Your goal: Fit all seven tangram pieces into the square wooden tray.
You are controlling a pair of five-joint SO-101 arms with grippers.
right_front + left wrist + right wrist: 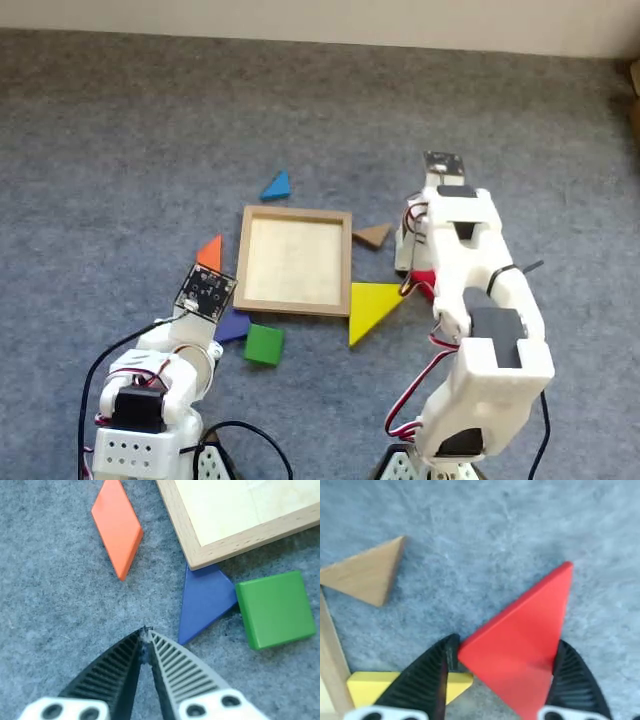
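Note:
The square wooden tray (345, 262) lies mid-table with nothing in it. My right gripper (507, 645) is closing on the red triangle (520, 640), one finger on each side; the red triangle (423, 281) shows just right of the yellow triangle (372, 308). A brown triangle (367, 575) lies by the tray's right edge. My left gripper (146, 632) is shut and holds nothing, hovering over carpet off the tray's front-left corner (200, 555). Near it lie the orange parallelogram (118, 526), dark blue triangle (205, 600) and green square (276, 608). A light blue triangle (277, 186) sits behind the tray.
Grey carpet covers the whole table. The yellow triangle's tip (370, 685) lies beside the red triangle. The right arm's white body (480, 300) stretches along the tray's right side. Open carpet lies behind and to the left.

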